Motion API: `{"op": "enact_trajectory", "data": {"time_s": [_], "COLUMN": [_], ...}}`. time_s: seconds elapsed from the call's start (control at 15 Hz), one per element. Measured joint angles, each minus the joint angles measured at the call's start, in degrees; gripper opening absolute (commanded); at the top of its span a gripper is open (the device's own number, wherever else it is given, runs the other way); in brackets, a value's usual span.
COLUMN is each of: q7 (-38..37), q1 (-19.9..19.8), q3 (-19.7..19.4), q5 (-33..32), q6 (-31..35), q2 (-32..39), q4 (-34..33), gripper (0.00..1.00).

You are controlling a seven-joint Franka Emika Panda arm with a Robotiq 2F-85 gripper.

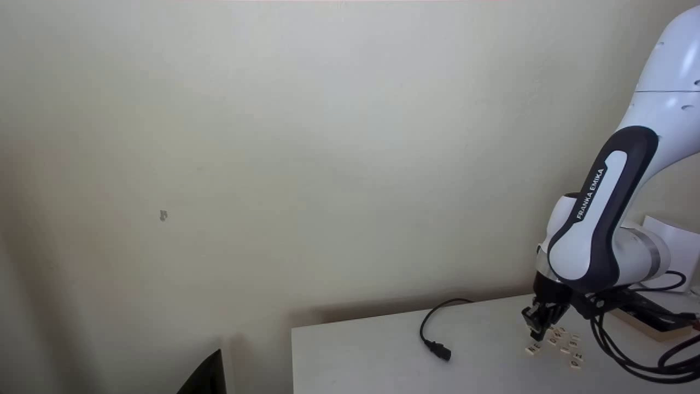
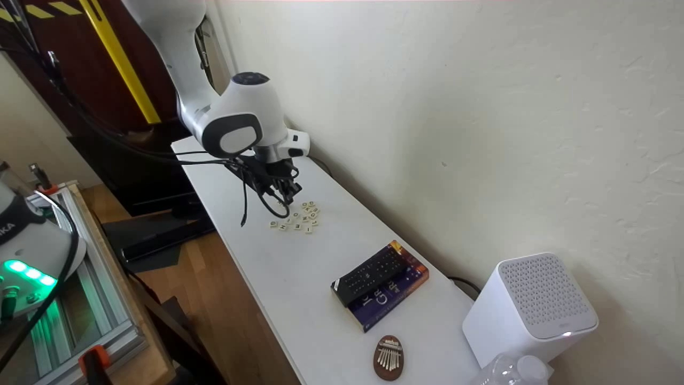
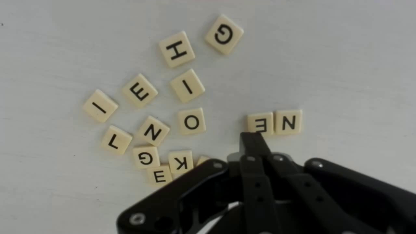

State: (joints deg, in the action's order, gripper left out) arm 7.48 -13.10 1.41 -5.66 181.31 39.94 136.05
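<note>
Gripper closed, nothing visible in its grasp. In the wrist view, E tile, partly hidden, lies at its twelve o'clock; N tile just beside at three. Low sideways travel could skew both; contact unconfirmed.

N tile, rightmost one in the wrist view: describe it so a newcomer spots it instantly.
On the white tabletop in the wrist view, go right of the main scatter of letter tiles to a close pair. The N tile is the right-hand one, beside an E tile. Unlike the other N tile, which lies in the scatter, it is the rightmost tile showing.
</note>
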Motion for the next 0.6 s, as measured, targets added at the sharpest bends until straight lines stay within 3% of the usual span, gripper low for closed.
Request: {"op": "enact_trajectory", "data": {"time_s": [0.27,0.6], "q7": [0.00,0.00], "q1": [-1.14,-0.24], "q3": [0.63,-1.51], "q5": [0.00,0.00], "q6": [1.63,1.64], "q2": [-1.62,-3.82], "q4": [1.99,4.02], "gripper": [0.00,0.00]}}
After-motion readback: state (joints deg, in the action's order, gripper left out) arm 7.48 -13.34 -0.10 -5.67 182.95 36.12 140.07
